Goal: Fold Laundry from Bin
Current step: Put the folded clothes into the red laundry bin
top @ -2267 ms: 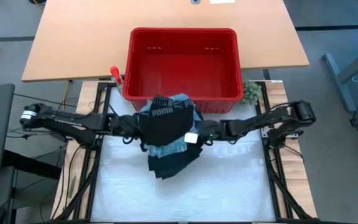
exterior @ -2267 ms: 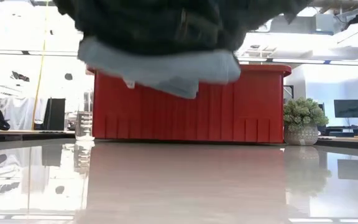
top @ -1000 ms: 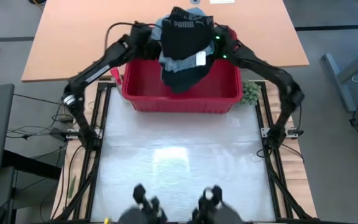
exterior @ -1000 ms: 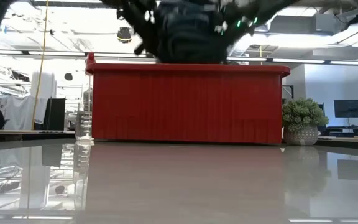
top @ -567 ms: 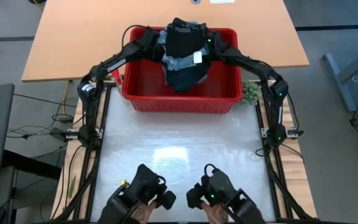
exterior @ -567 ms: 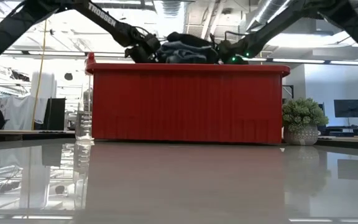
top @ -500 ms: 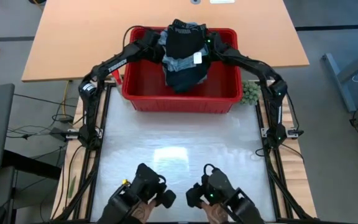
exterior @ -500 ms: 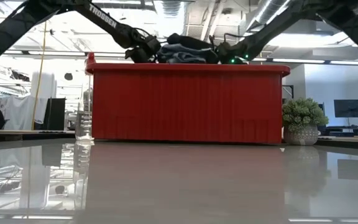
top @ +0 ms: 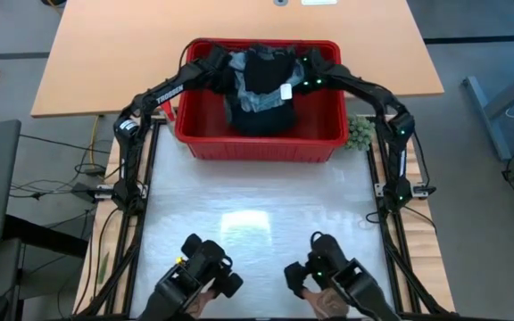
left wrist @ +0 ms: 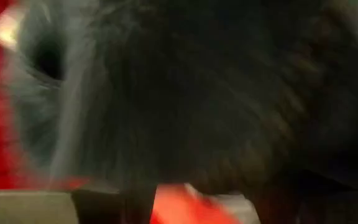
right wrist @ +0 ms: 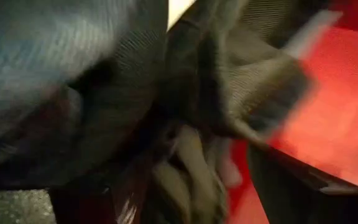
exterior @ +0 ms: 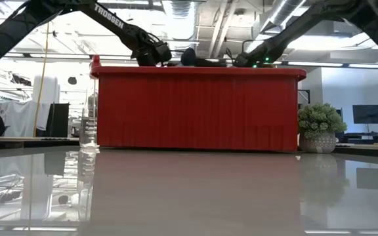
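The red bin (top: 261, 147) stands at the table's far side. Inside it the laundry (top: 261, 89) lies in one heap, a black garment on top, light blue-grey cloth at its sides and a white tag (top: 286, 91). In the low view only the heap's top (exterior: 199, 60) shows above the rim. My left gripper (top: 219, 73) is at the heap's left side, my right gripper (top: 306, 78) at its right, both inside the bin near the rim. In both wrist views the fingers stand apart and blurred dark cloth (left wrist: 216, 99) (right wrist: 104, 93) fills the picture. My left gripper is right up against the heap's left side (left wrist: 166, 155), slanting down from the left; I cannot tell whether its fingers touch the cloth. My right gripper is just as close to the heap's right side (right wrist: 185, 143), slanting down from the right; touch cannot be told either.
A small green plant (top: 359, 134) sits just right of the bin, a red-capped thing (top: 165, 105) just left of it. The table between the bin and the near edge (top: 257, 214) is bare. A person's hands hold two dark handles (top: 208, 272) (top: 328, 276) at the near edge.
Both grippers have moved forward from over the table in front of the bin into the bin, tipping further downward, with the bundle between them. In the last half second the bundle has sunk from rim height and now lies lower and wider in the bin.
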You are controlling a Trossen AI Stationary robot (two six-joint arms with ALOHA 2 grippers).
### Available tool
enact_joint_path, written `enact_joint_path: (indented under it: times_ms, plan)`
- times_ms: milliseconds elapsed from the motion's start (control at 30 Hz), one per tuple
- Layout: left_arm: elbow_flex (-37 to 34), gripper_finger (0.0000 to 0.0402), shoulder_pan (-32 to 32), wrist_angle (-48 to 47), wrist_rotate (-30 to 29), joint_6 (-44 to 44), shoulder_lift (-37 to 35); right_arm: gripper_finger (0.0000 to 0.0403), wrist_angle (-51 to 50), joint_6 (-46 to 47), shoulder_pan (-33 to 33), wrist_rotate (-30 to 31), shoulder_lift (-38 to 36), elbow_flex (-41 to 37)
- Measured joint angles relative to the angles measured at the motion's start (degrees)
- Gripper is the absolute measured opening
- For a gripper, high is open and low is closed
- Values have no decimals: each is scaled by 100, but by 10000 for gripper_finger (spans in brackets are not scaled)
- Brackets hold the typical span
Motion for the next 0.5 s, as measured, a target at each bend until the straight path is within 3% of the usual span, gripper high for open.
enact_joint_path:
  times_ms: [167, 333, 500]
  plan:
    - [136, 220, 8, -566, -459, 409, -49, 288, -911, -558, -115, 2, -185, 3]
    - [135, 221, 11, -739, -450, 384, -55, 289, -1606, -1055, -97, 11, -408, 3]
    - [134, 221, 35, -890, -752, 655, -154, 289, -2020, -1327, 4, 536, -673, 1]
